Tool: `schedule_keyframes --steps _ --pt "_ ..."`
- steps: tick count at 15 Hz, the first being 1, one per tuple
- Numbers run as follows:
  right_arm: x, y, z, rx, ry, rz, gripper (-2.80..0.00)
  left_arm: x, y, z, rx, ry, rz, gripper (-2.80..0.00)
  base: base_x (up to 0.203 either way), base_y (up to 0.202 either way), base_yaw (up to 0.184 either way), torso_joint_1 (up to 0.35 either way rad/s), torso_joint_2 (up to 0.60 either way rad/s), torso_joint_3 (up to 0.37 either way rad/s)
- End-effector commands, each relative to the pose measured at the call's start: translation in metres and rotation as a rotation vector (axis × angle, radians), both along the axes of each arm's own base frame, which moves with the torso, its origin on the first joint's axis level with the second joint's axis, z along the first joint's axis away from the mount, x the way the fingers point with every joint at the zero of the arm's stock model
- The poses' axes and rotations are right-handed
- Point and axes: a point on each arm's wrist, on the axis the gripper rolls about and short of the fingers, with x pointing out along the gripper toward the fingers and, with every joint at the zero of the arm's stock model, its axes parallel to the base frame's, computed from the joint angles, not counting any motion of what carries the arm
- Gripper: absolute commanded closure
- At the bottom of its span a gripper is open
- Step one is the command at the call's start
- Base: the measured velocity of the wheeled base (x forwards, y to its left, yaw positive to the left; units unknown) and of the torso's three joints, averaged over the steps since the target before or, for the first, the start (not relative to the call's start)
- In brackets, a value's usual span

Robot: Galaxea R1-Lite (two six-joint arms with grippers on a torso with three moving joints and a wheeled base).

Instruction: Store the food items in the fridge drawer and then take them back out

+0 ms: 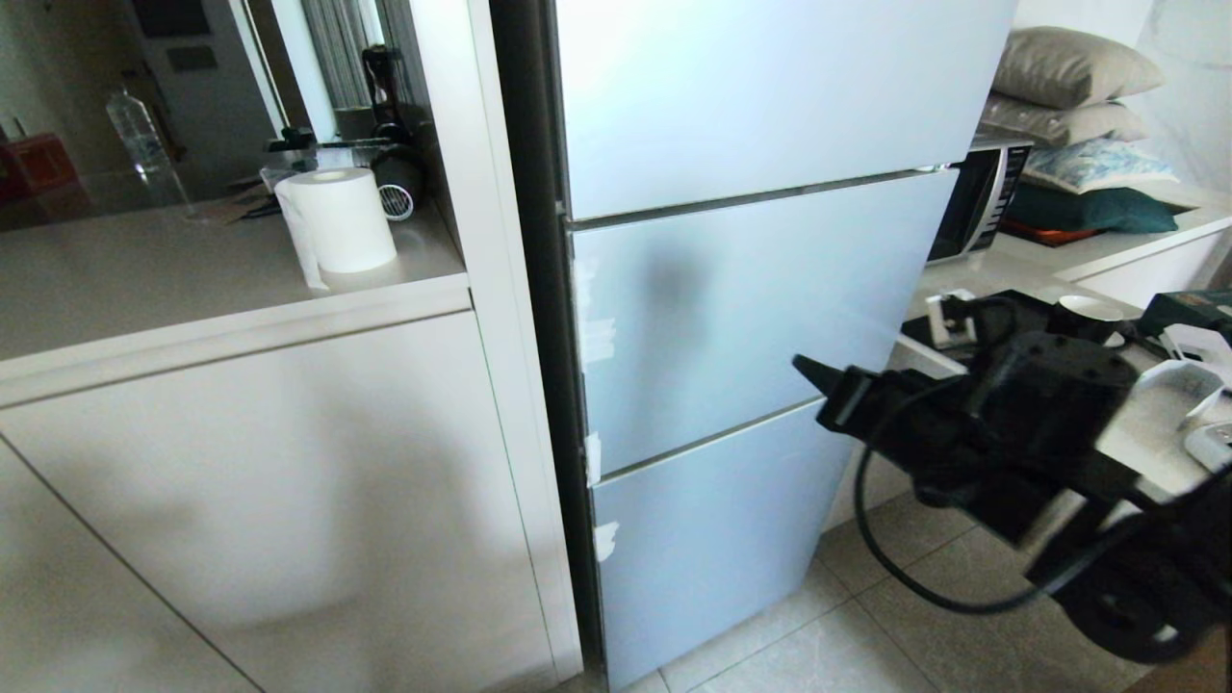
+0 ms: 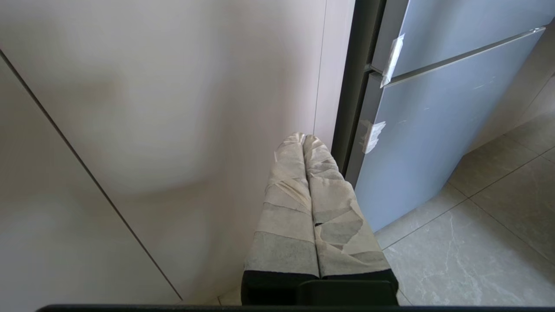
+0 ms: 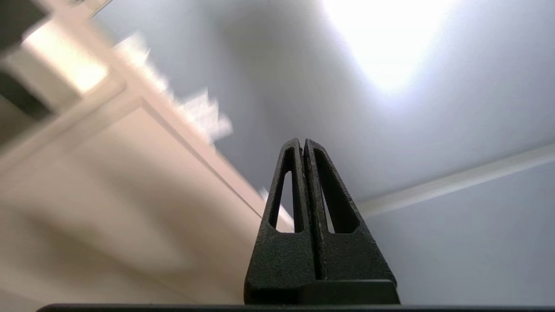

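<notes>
Three pale blue fridge doors are stacked one above another, all closed. One roll of paper towel stands on the desk. One microwave. Four cushions piled up. Two tools: right, left.

Right arm raised at the right of the head view, black right gripper pointing left and roughly level, its two fingers pressed together and empty, left gripper pointing forward, tape-wrapped fingers closed flat against each other, holding nothing
</notes>
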Motion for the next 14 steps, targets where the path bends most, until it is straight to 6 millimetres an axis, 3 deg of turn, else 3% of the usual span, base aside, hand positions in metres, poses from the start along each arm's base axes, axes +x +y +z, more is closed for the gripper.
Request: schedule_keyframes --steps 1,5,8,11,14 --pt "-0.081 -0.048 0.031 -0.074 -0.137 -0.077 0.00 0.000 0.000 0.000 0.001 0.000 0.001 0.00 0.000 0.000 0.000 0.000 0.00 0.000" --pt "-0.177 -0.104 0.032 -0.237 -0.160 -0.261 0.00 0.000 0.000 0.000 0.001 0.000 0.001 0.00 0.000 0.000 0.000 0.000 0.00 0.000" --pt "-0.244 -0.122 -0.004 -0.344 -0.130 -0.360 0.00 0.000 0.000 0.000 0.000 0.000 0.001 0.00 0.000 0.000 0.000 0.000 0.00 0.000" --pt "-0.281 -0.125 -0.054 -0.429 -0.064 -0.401 0.00 0.000 0.000 0.000 0.001 0.000 0.001 0.00 0.000 0.000 0.000 0.000 0.00 0.000" --pt "-0.300 -0.124 -0.075 -0.442 -0.157 -0.421 0.00 0.000 0.000 0.000 0.001 0.000 0.001 0.00 0.000 0.000 0.000 0.000 0.00 0.000"
